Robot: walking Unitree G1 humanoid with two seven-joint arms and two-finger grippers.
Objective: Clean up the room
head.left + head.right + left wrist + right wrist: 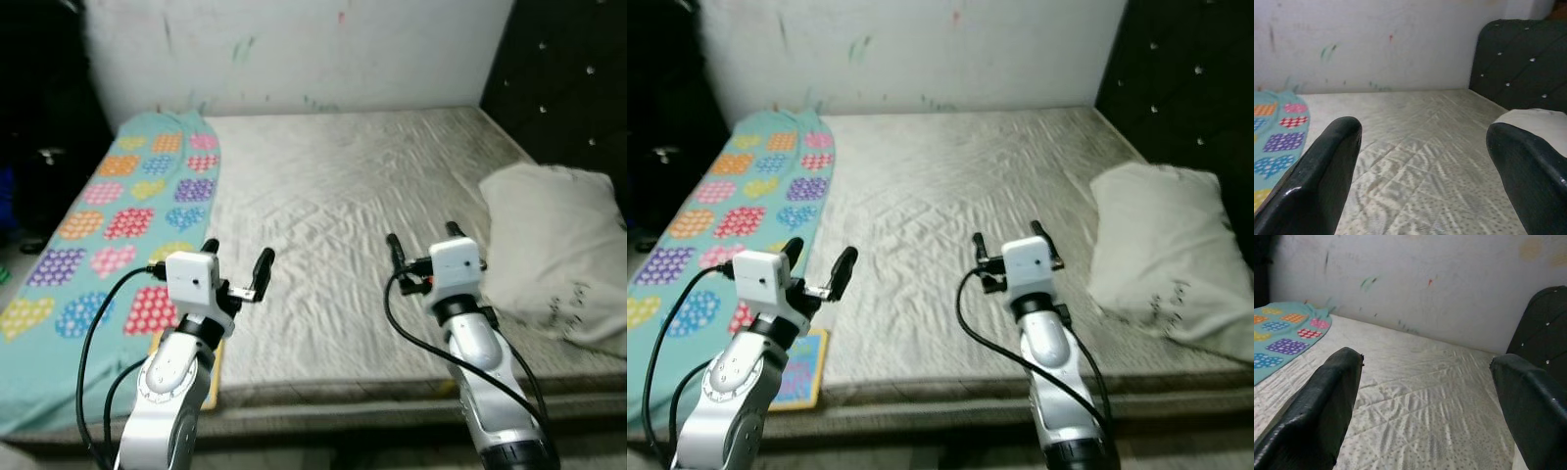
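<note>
Bed [333,196]: bare quilted grey mattress, creased, running from the near edge to the white wall [294,49]; wall carries small green and red paint marks.

Blanket [118,225]: teal, printed with dotted hearts and squares in orange, pink, purple, blue, yellow and red. Lies along the bed's left side, from the wall end down to the near left corner, draping over the edge.

Pillow [558,255]: off-white, rumpled, on the bed's right side against the headboard, faint markings on its near face.

Headboard [568,78]: black, tufted with shiny studs, standing along the bed's right side.

Flat item [798,377]: patterned, yellow-edged, at the near left corner of the bed beside the blanket, partly hidden by the left arm; kind cannot be told.

Left pincer [238,257]: raised over the near left part of the mattress, just beside the blanket edge; fingers [1322,176] apart, holding nothing.

Right pincer [424,238]: raised over the near right part of the mattress, near the pillow but not touching it; fingers [1322,411] apart, holding nothing.

Dark area [39,127]: left of the bed, contents unclear.
</note>
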